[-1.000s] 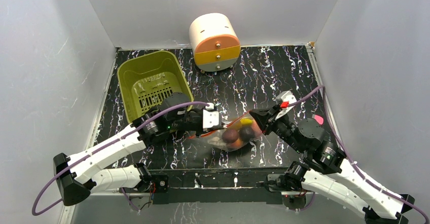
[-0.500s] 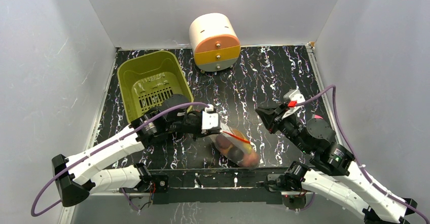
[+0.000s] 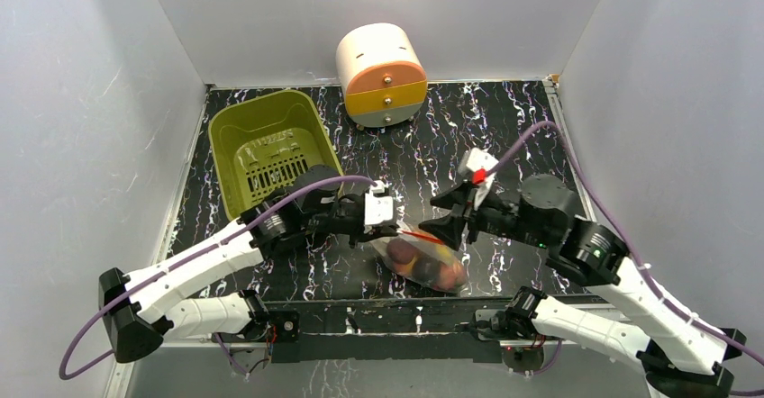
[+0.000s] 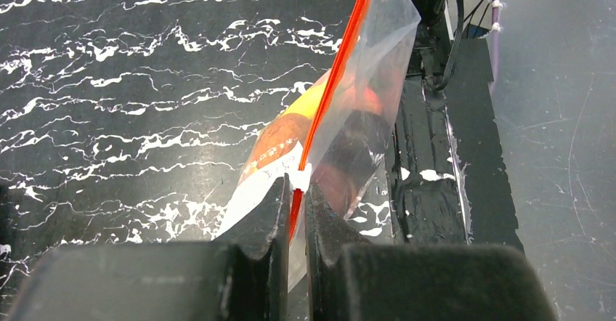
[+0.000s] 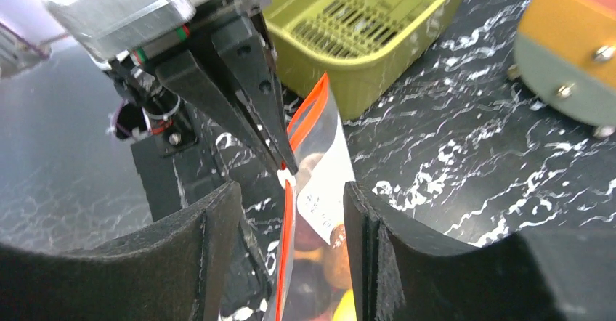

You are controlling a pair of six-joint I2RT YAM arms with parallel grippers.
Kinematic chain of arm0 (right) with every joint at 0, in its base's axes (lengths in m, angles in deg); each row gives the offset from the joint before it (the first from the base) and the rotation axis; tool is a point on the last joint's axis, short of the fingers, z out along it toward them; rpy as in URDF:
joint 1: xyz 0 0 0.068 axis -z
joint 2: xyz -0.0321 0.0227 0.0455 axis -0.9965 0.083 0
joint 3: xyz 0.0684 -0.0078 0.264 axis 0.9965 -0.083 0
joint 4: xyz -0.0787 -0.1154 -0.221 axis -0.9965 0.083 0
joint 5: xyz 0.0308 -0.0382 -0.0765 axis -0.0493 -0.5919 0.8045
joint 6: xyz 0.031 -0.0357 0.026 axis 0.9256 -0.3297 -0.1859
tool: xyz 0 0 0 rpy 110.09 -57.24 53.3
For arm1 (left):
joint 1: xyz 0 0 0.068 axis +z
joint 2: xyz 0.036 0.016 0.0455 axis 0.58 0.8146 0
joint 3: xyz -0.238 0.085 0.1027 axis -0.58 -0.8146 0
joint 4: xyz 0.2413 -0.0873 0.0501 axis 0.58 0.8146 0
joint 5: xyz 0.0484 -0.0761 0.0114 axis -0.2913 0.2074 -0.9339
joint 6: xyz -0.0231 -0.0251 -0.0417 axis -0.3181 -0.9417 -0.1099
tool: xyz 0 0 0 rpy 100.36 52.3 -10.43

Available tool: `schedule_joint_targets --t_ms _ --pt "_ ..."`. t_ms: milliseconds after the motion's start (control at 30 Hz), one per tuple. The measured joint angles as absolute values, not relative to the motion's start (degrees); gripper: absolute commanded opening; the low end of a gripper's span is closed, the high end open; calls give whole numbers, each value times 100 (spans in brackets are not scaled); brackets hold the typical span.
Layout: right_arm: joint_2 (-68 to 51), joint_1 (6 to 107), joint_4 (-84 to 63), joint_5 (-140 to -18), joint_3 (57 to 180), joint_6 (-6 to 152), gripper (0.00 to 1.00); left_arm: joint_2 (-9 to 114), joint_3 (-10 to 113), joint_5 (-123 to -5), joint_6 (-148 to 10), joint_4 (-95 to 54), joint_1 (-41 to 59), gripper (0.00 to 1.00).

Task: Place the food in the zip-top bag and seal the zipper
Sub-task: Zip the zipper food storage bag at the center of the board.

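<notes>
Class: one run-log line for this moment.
left gripper: jaws shut on zipper | right gripper: jaws open above zip-top bag | food: in bag

The clear, thin plastic zip-top bag looks glossy and crinkled, and its red-orange zipper strip is smooth plastic. Inside, the small round toy foods shine like moulded plastic. The black, white-veined counter is polished and reflective. At ten o'clock, the olive-green slotted basket is smooth, semi-matt plastic. The left end effector and right end effector have matt black plastic fingers.
</notes>
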State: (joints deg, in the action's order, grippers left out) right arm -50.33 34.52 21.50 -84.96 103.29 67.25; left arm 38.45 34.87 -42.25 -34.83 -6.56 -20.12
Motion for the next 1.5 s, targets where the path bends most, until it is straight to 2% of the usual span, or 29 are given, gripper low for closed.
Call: schedule_joint_targets --t_ms 300,600,667,767,800,1500 --pt "-4528 3452 2559 -8775 10208 6552 56 4075 3529 -4210 -3566 -844 -2012 0" --pt "-4321 3452 2701 -8793 9911 6279 51 4156 3559 -4192 -3654 -942 -2012 0" --pt "-4321 3452 2760 -8767 9826 6220 41 4164 3583 -4175 -3664 -942 -2012 0" --pt "-4332 3452 2832 -8679 9747 6104 7 4173 3605 -4157 -3691 -947 -2012 0" --pt "-4334 3452 2834 -8662 9747 6089 0 4175 3605 -4144 -3699 -953 -2012 0" --pt "-5005 3432 2930 -8080 9747 5918 0 3906 3682 -4518 -3568 -680 -2016 0"
